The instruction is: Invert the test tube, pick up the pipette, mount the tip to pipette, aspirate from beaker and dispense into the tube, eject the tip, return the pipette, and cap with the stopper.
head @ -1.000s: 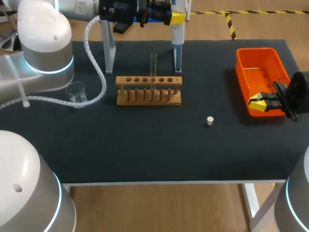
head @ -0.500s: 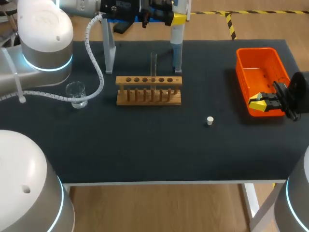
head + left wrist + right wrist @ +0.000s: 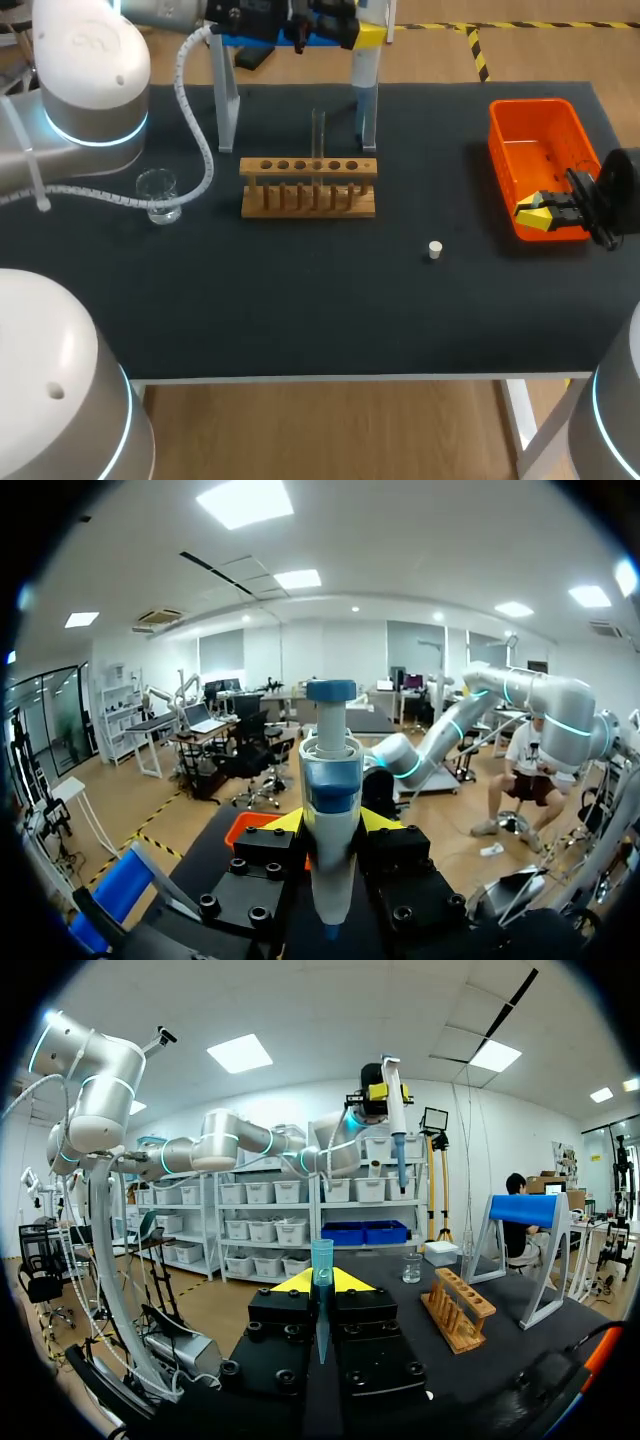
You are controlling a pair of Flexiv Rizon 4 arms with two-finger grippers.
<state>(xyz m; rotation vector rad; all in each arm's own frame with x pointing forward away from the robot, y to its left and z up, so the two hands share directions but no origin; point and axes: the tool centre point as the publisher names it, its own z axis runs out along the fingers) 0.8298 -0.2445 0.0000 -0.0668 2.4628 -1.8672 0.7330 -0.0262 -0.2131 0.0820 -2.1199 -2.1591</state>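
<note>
**Over the tabletop's far edge, the pipette [image 3: 366, 72] waited for its tip**

Above the tabletop's [image 3: 300, 300] far edge, over the pipette stand [image 3: 226, 105], the left fingers [image 3: 285, 822] were clenched on the pipette's body from both sides. Its plunger was up and its nozzle hung down. That hold probably left the nozzle bare so that it could take a tip.

At the right edge, over the near end of the orange bin [image 3: 505, 150], the right fingers [image 3: 295, 1283] were grasping a blue pipette tip [image 3: 321, 1260]. Its wide mouth stood clear past the yellow ends, likely so that the nozzle could be pressed straight into it. How the tip was tilted against the tabletop I could not tell. Pipette and tip were well apart, so the mounting was not yet done.

The test tube [image 3: 318, 135] stood upright in the wooden rack [image 3: 308, 188] toward the far edge, near the middle, placed to receive liquid. The glass beaker [image 3: 157, 193] sat toward the left edge. The white stopper [image 3: 434, 250] lay alone between rack and bin, nearer the front edge, apart from both arms.

Mounting would call for lining nozzle and tip mouth up closely. A skewed push could lever the tip out of the fingers.
</note>
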